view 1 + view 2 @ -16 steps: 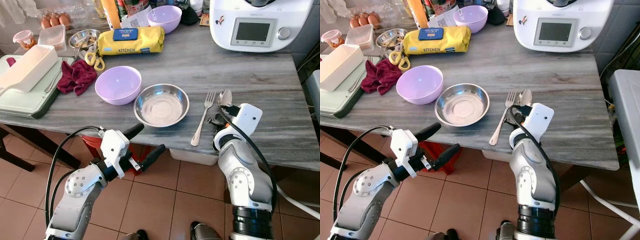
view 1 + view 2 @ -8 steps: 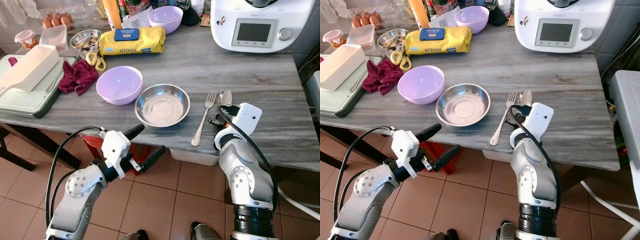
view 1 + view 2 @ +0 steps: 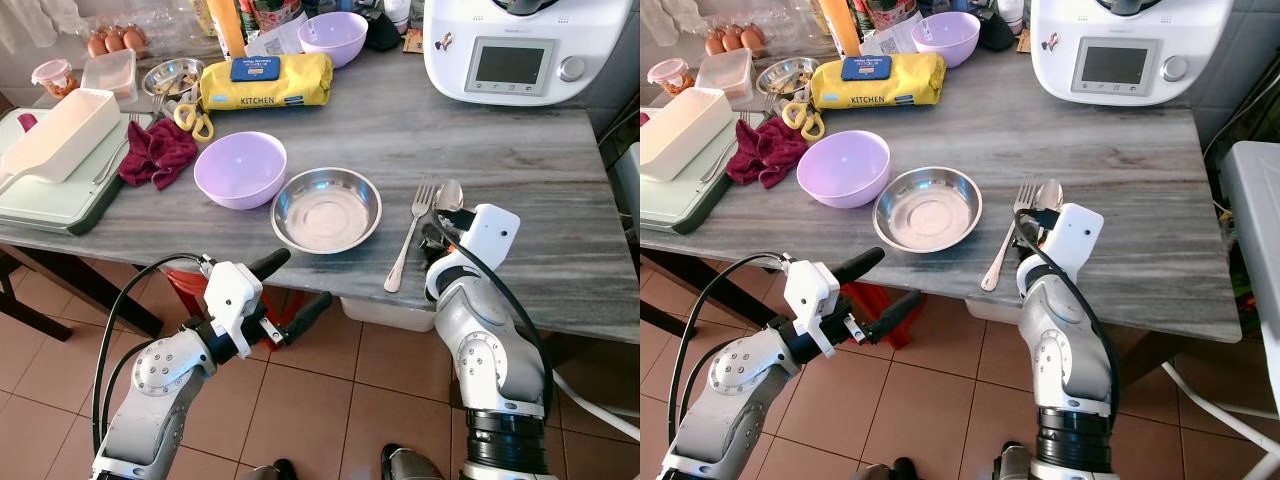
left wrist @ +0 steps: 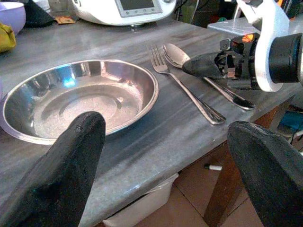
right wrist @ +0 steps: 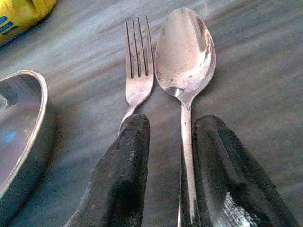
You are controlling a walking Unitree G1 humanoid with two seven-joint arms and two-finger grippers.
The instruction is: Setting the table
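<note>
Compared with one second ago, your right gripper (image 5: 163, 156) has edged slightly left along the near table edge; nothing else has moved. Its two fingers (image 5: 120, 175) sit narrowly parted astride the handle of the spoon (image 5: 184, 61), whether pinching it you cannot tell. The spoon lies on the grey table (image 3: 520, 150), just right of the fork (image 3: 408, 232). Left of the fork sits the steel bowl (image 3: 326, 209), with the lilac bowl (image 3: 240, 169) touching its far-left rim. Your left gripper (image 3: 285, 285) hangs just off the table's near edge, fingers spread wide and holding nothing.
</note>
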